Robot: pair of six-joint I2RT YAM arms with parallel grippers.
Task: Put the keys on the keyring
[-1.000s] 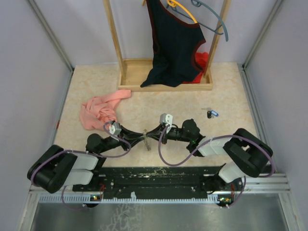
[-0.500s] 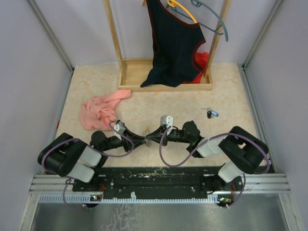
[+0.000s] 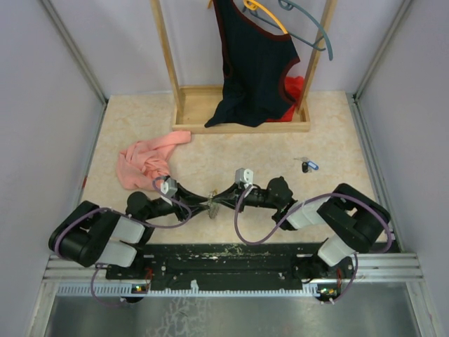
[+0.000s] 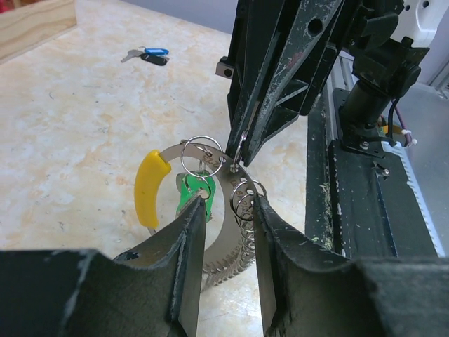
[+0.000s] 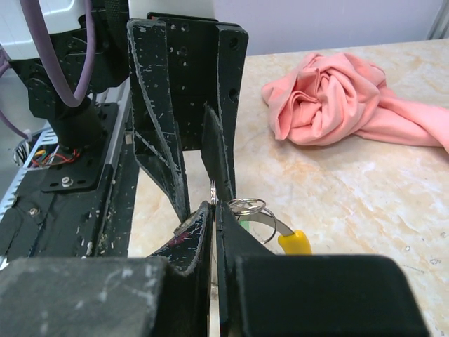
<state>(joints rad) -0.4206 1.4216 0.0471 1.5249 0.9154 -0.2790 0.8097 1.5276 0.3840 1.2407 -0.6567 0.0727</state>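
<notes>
See beige table (image 3: 337, 133) under both claws, arms meeting low near its front edge. See wooden rack (image 3: 184, 105) far beyond both claws at the back, dark top (image 3: 252, 63) hung in it, grey hanger (image 3: 316, 31) and yellow hanger (image 3: 270, 14) above. See pink cloth (image 3: 144, 160) bunched on the table, beyond the left claw and off to its outer side, well apart. Find left claw (image 4: 228, 199) narrow, fingers set either side of the keyring (image 4: 175, 148) but not gripping it. Find right claw (image 5: 214, 206) facing the left claw tip to tip, jaws pinched almost together on a small split ring (image 4: 239, 144) at the top of the keyring band, just beyond the left claw's tips. Note yellow piece (image 4: 149, 188) curving down the keyring stretch outside the left claw's left finger. Note green key (image 4: 189, 195) hanging on the keyring by its own ring, touching that same finger's tip. Note more split rings (image 4: 245, 196) bunched by the left claw's other fingertip. Spot two loose keys (image 3: 307, 166), blue head and black head, flat on the table, touching each other, beyond the right claw toward its outer side, well apart from both claws.
</notes>
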